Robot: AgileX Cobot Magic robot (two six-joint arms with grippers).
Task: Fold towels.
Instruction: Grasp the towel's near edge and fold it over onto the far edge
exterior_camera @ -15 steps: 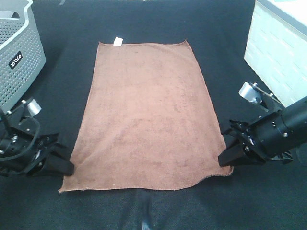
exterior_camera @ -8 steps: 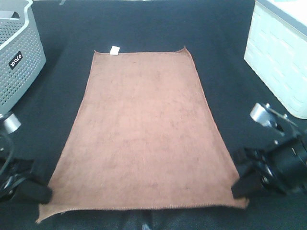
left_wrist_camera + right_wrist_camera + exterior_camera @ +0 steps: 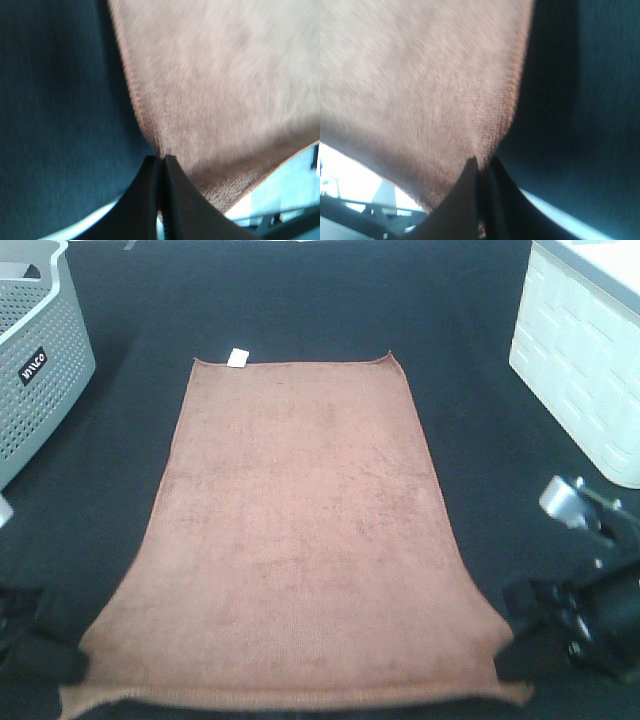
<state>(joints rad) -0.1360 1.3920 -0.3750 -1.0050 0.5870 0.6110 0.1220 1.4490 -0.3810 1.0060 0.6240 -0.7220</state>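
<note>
1. Containers. A grey perforated plastic basket [image 3: 40, 350] with a small dark label stands at the far left corner of the counter. A white moulded bin with a brick-pattern wall [image 3: 575, 350] stands at the far right. The contents of both are hidden from the high camera.
2. Surface. The counter [image 3: 300, 290] is covered in black fabric. The reddish-brown rectangular microfibre towel [image 3: 300, 540] lies spread along its middle, long axis running away from the robot. Its small white tag [image 3: 238, 358] sits at the far short edge, towards the left corner.
3. Left claw [image 3: 160, 161]. The jaws are pressed fully together on the towel's near left corner, pinching the hem.
4. Right claw [image 3: 481, 164]. The jaws are pressed fully together on the towel's near right corner.
5. Edges. The far edge lies flat, with the far right corner slightly peaked. The near edge runs taut between the two claws. In both wrist views, a bright area shows past the dark cover behind the gripped corners.
6. Open room. Bare black fabric borders both long edges and the far edge. The basket and the bin both stand well apart from the towel.
</note>
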